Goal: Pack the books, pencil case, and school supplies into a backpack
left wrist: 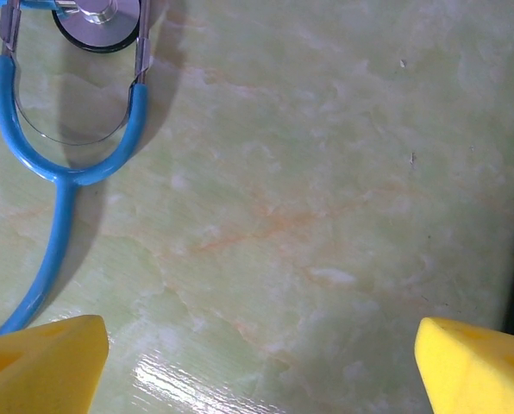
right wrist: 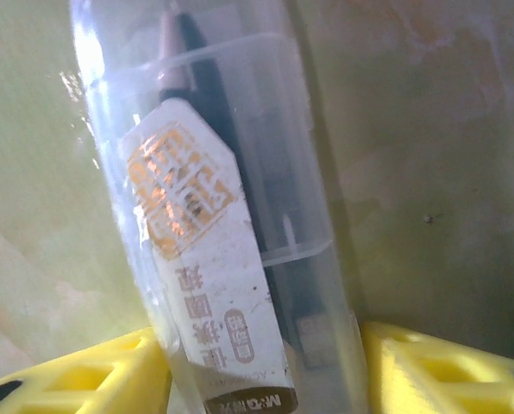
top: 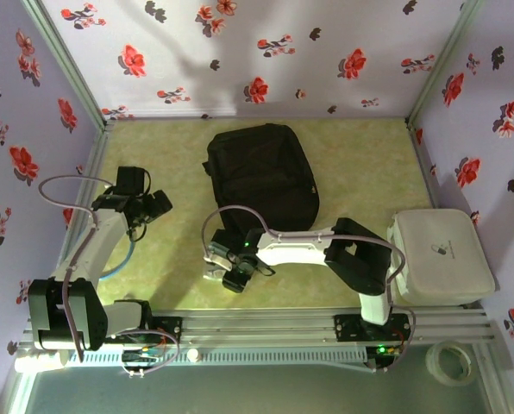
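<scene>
Holding pencil case in right gripper, pads on both long sides, just near of backpack. Squeeze gently: slick shell may pivot. Lift level, carry far. Leave left gripper spread, empty, beside stethoscope.

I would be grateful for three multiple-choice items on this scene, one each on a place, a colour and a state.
1. The translucent oblong pencil case lies: A on a chair; B between the fingers of the right gripper; C in a drawer.
2. The flexible stethoscope tubing is: A red; B blue; C black.
3. The left gripper is: A open, empty; B shut on a cup; C shut on a spoon.
Answers: 1 B, yellow fingers flank it; 2 B, its loop is plainly blue; 3 A, fingers wide apart, nothing between.
</scene>
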Motion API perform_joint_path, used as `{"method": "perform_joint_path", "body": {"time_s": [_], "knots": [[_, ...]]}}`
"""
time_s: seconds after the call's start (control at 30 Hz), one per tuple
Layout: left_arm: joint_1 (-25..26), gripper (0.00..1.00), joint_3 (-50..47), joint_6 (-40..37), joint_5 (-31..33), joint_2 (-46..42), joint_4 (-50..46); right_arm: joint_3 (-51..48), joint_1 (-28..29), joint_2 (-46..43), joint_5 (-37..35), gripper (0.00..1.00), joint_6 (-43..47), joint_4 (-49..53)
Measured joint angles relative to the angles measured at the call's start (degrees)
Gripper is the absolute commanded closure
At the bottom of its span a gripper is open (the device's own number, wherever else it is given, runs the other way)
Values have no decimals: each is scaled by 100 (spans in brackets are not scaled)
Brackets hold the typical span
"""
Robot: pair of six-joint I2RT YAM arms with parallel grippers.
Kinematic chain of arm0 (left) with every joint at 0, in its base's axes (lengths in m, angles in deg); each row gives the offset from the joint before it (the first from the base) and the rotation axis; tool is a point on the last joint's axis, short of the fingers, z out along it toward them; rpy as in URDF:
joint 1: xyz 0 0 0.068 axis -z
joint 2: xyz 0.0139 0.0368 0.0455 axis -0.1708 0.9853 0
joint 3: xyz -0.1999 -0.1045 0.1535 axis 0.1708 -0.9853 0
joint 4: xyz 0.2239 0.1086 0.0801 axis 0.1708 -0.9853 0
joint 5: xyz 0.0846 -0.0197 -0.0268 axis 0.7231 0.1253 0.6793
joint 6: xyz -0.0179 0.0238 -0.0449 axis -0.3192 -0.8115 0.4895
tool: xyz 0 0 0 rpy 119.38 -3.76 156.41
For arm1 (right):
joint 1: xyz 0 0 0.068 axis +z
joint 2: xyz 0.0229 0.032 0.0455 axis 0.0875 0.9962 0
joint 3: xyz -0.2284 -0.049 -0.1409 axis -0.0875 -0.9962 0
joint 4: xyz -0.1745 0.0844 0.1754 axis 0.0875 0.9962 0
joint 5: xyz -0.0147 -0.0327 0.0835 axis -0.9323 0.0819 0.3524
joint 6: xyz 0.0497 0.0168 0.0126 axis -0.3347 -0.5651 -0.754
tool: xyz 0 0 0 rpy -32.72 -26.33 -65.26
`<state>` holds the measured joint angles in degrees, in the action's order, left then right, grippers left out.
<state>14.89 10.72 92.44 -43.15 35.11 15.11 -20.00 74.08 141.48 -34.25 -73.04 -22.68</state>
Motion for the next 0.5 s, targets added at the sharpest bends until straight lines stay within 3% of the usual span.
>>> {"method": "perform_joint_path", "body": {"time_s": [0.23, 0.5], "knots": [[-9, 8, 0, 28, -385, -7, 2, 2, 0, -11, -44, 48, 9, -4], [76, 4, 0, 219, -1633, -291, 116, -133, -179, -621, -234, 52, -210, -476]]}}
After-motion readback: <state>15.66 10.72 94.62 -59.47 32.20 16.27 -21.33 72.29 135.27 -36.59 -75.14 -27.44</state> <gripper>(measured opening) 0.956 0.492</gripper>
